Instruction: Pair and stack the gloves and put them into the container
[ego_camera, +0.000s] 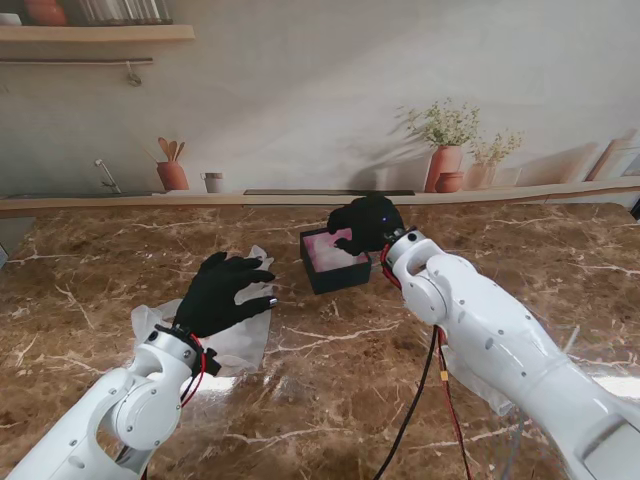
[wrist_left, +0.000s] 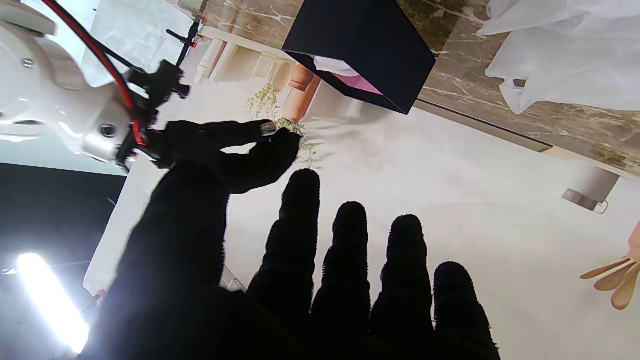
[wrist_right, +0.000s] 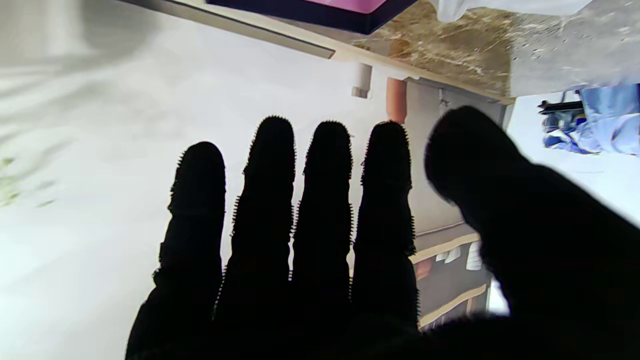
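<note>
- Our left hand hovers over the marble table, fingers spread and holding nothing.
- Under it lies a clear plastic glove, flat on the table on our left, well apart from the container.
- The dark container sits near the table's middle, pink inside, with something pale lying in it.
- Our right hand hangs over the container's far right corner; its fingers are half curled, side by side, gripping nothing.
- Another pale sheet shows beside our right forearm.
</note>
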